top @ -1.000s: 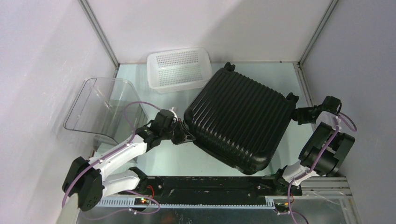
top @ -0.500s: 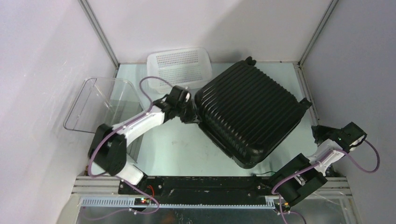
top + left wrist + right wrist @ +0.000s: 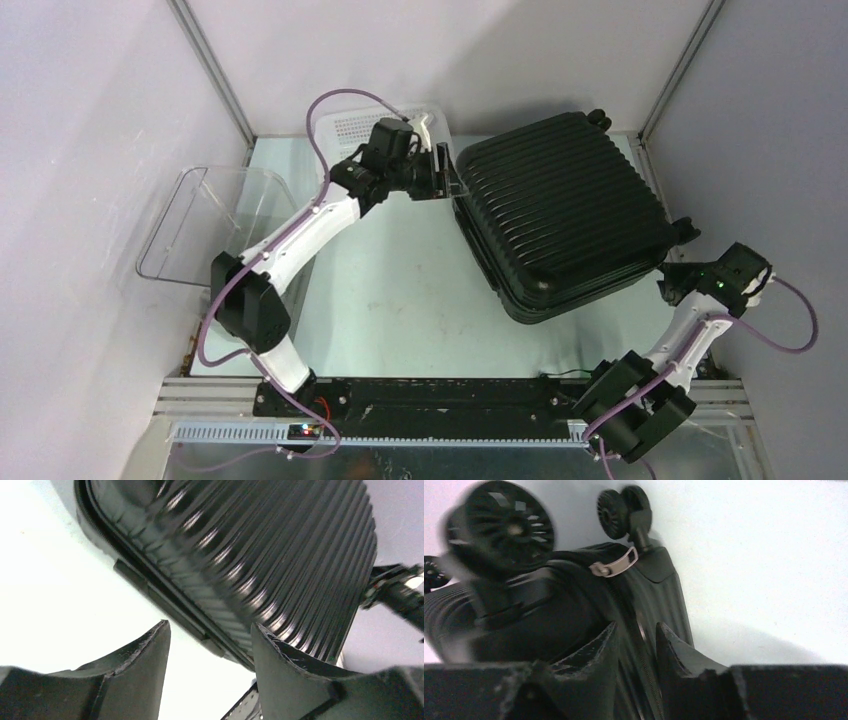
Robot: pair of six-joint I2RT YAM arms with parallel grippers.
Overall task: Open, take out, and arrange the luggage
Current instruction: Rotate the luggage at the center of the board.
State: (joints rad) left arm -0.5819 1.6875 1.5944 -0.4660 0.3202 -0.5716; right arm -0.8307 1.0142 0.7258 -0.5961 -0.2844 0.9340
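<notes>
The luggage (image 3: 560,215), closed and flat in the frame's upper right, has its zipper pull (image 3: 614,565) just beyond the narrowly parted right gripper (image 3: 636,630) at its lower-right corner, while the widely spread left gripper (image 3: 447,178) sits by its left edge.

My top camera looks down from the near side; both wrist cameras face inward, close on the shared luggage (image 3: 560,215).

A lab test cell: plain pale wall panels (image 3: 480,60) in aluminium framing (image 3: 210,70) enclose a pale bench (image 3: 400,300).
</notes>
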